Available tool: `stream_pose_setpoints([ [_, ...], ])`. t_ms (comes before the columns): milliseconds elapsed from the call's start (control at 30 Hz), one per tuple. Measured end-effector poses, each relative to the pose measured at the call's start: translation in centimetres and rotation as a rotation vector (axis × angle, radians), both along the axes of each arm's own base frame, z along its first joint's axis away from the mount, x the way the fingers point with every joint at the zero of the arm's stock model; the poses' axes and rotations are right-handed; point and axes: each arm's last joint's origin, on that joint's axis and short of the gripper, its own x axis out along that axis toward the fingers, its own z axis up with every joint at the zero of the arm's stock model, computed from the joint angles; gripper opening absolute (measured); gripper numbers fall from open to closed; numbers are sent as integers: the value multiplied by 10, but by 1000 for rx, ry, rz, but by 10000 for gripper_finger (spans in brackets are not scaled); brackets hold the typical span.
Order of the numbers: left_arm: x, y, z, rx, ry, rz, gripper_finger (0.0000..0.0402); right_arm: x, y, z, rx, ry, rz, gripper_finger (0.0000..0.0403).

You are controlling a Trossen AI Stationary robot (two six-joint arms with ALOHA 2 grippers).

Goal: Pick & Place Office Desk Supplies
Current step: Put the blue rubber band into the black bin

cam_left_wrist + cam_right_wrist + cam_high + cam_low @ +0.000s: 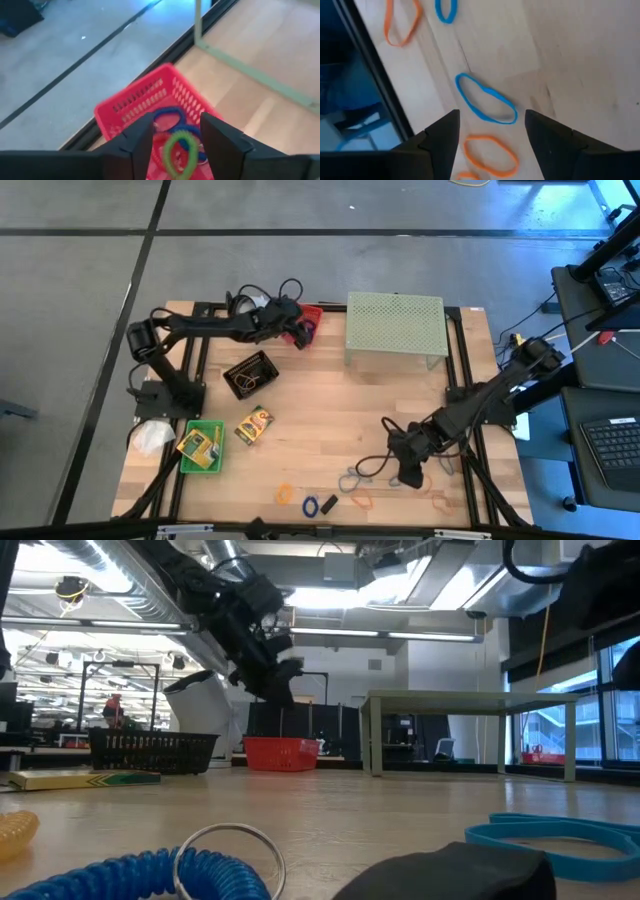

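I am stretching my left gripper (pixel 172 142) over the red basket (pixel 145 102), fingers apart, a green coil loop (pixel 176 152) between them. My right gripper (pixel 492 132) is hanging partly open above a blue rubber band (pixel 485 99).

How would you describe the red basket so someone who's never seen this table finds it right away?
Start at the pale green mesh stand at the table's far edge. Just left of it, under the left gripper, sits the red basket. It's the only red container; the black basket and green tray sit nearer.
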Motion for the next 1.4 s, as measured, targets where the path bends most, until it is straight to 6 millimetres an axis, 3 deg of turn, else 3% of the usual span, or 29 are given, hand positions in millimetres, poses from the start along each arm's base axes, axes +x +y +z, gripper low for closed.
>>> stream_pose_setpoints([
  [233, 0, -18, 24, 29, -67, -52, 164, 1, 19, -17, -52, -57, 169, 223],
  [433, 2, -37, 39, 50, -116, -108, 162, 0, 22, -34, -184, -81, 319, 211],
  [833, 10, -66, 37, 26, -75, -202, 160, -1, 25, -52, -262, -40, 491, 190],
  [1167, 15, -79, 38, 63, -58, -272, 160, -13, 36, -53, -348, -91, 586, 88],
  [1400, 17, -90, 37, 56, -47, -310, 163, -13, 42, -49, -322, -90, 559, 12],
])
